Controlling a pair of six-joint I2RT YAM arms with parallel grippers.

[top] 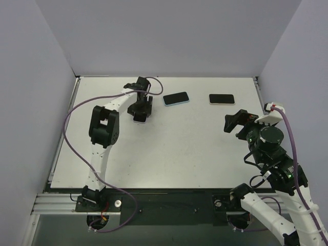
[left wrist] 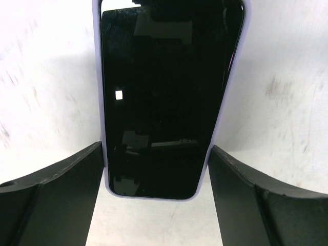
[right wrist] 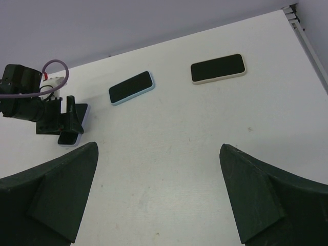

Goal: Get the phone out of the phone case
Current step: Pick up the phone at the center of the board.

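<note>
A black-screened phone (left wrist: 164, 77) in a lavender case (left wrist: 154, 198) is held tilted just above the white table at the far left. My left gripper (left wrist: 156, 148) straddles its near end, and both fingers touch the case's long sides. In the top view the left gripper (top: 139, 108) covers most of this phone (top: 139, 120). My right gripper (top: 237, 123) is open and empty, hovering over bare table at the right. In the right wrist view the right gripper (right wrist: 159, 148) has only table between its fingers, with the lavender phone (right wrist: 68, 138) far off to the left.
A phone in a light blue case (top: 176, 99) lies at the far middle of the table, also seen in the right wrist view (right wrist: 131, 87). A phone in a cream case (top: 222, 99) lies to its right, also in the right wrist view (right wrist: 218, 68). Grey walls enclose the table.
</note>
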